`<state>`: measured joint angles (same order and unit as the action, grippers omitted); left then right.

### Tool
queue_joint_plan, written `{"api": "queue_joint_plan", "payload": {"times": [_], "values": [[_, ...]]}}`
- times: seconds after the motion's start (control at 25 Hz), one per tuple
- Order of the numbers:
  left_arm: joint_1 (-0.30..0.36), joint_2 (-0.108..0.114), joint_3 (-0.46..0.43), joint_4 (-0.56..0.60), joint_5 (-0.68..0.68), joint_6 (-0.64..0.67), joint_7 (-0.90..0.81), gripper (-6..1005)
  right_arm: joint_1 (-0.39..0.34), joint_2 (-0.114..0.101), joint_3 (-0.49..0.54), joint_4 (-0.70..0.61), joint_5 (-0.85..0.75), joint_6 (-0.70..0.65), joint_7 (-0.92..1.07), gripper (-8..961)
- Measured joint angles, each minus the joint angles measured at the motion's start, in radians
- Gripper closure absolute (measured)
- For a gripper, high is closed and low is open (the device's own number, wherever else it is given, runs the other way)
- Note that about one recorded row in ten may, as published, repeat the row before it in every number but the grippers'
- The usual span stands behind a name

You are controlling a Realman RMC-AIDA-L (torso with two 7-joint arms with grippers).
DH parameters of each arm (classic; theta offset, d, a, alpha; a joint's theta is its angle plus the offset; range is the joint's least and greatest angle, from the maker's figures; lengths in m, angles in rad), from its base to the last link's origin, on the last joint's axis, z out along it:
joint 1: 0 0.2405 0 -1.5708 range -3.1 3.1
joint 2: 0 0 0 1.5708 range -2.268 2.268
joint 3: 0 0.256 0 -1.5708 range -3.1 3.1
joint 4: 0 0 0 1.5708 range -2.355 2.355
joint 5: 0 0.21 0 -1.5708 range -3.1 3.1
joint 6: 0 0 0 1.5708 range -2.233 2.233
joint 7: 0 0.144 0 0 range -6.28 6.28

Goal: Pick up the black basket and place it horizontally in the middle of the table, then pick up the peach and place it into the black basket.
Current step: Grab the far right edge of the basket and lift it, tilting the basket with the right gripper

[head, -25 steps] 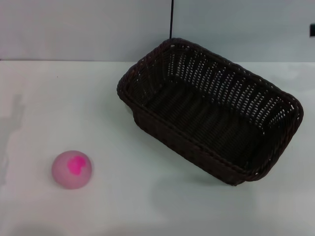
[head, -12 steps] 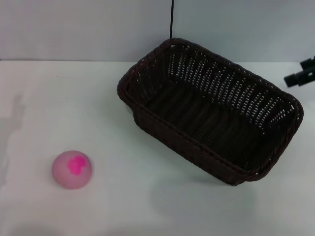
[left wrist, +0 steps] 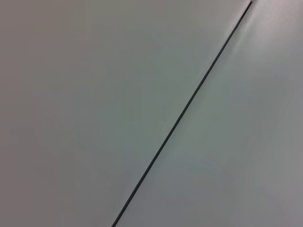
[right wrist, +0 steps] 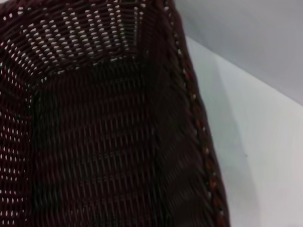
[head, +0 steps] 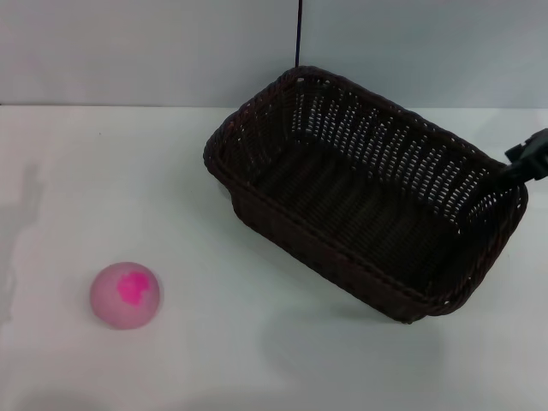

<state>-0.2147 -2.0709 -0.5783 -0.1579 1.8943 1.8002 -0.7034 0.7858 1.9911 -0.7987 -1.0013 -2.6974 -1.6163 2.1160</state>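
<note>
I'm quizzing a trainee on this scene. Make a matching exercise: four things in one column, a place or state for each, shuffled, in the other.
Things:
1. basket
2. peach
3. right hand
4. table

Places or states:
A. pink, alone on the near left of the table
B. white, bearing the basket and the fruit
C. at the right edge of the head view, by the basket's far right rim
D. dark, empty, lying askew on the right half

Pairs: 1-D, 2-A, 3-C, 4-B
</note>
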Motion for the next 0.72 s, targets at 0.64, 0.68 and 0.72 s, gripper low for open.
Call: {"api": "queue_joint_plan", "payload": {"times": [0.64, 0.68, 0.72], "values": [[0.000, 0.000, 0.000, 0.000, 0.000, -0.004, -0.008, 269, -0.010, 0.031, -0.017, 0.009, 0.006, 0.036, -0.033, 579], [0.000, 0.000, 0.000, 0.000, 0.000, -0.006, -0.008, 269, -0.010, 0.031, -0.016, 0.009, 0.007, 0.036, -0.036, 627], [0.000, 0.000, 0.000, 0.000, 0.000, -0.009, -0.008, 269, -0.012, 0.032, -0.012, 0.009, 0.009, 0.038, -0.041, 675]]}}
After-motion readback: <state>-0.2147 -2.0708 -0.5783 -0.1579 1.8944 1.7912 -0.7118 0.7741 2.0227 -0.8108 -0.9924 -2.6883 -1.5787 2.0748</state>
